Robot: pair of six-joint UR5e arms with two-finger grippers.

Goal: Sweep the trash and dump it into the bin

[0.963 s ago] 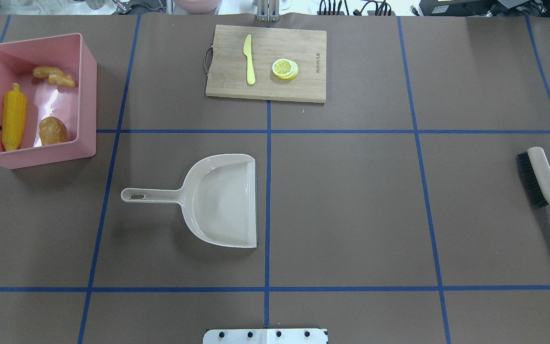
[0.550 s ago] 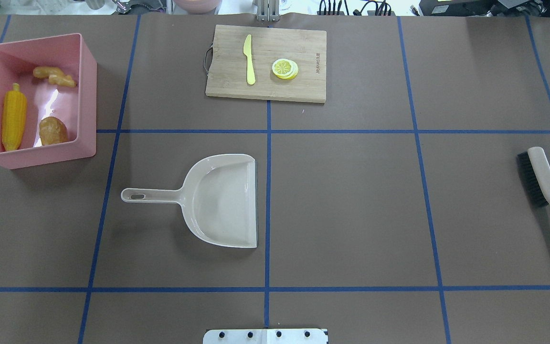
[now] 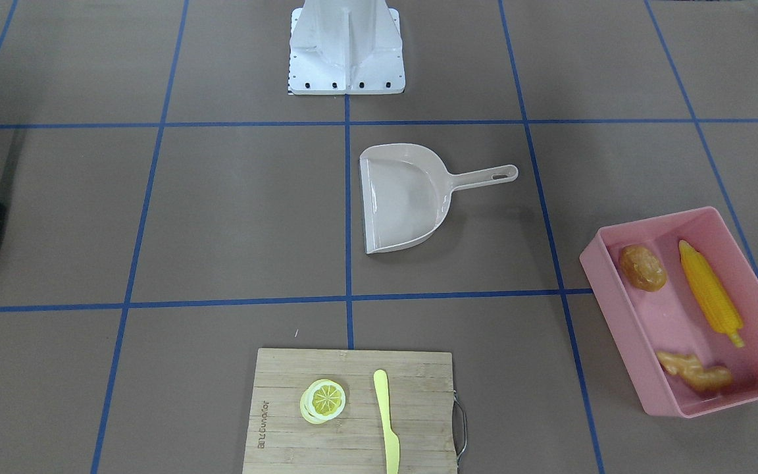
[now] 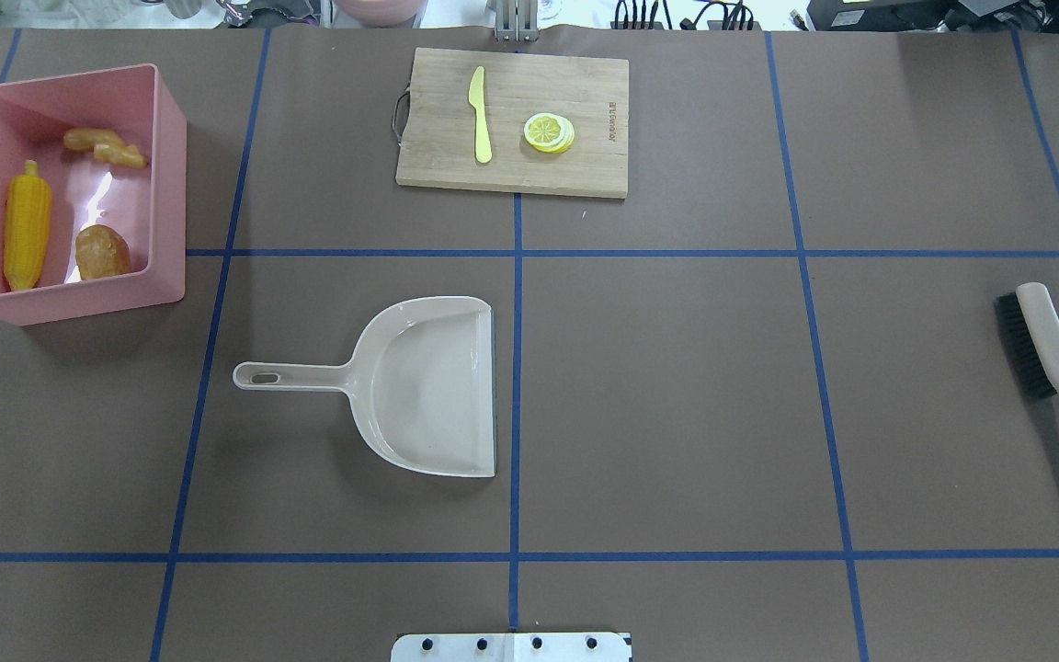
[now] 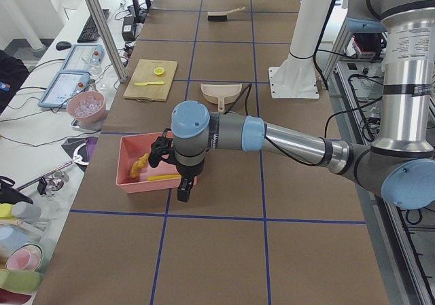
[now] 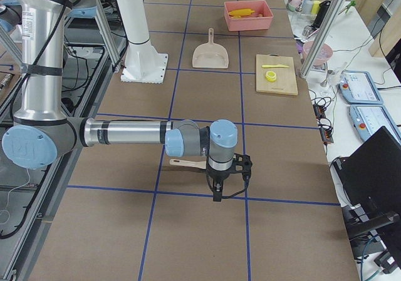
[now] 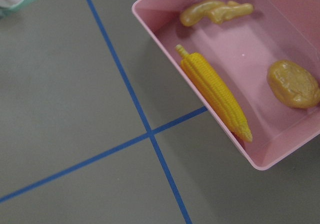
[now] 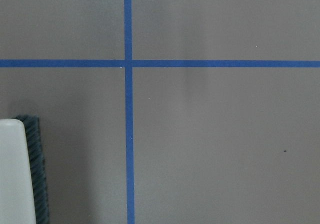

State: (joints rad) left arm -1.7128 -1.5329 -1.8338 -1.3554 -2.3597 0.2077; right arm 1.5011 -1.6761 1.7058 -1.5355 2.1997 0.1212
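Two robot arms work at a brown worktop marked with blue tape lines. The pink bin sits at the robot's far left. Inside it lie all three pieces of trash: the yellow corn cob along one wall, the brown potato in a near corner, and the tan ginger root at the far end.

A second ago, black fingers showed at the left edge of the overhead view, beside the bin. They are gone from that view now. The side view shows the left gripper hanging just outside the bin's outer end. Its fingers are spread wide open.

The beige dustpan lies empty and flat mid-worktop, and the brush lies at the far right. The right gripper hangs near the brush without holding it, and its fingers are also wide open.

With the trash binned, both tools set down and the left arm pulling clear, the task looks finished.
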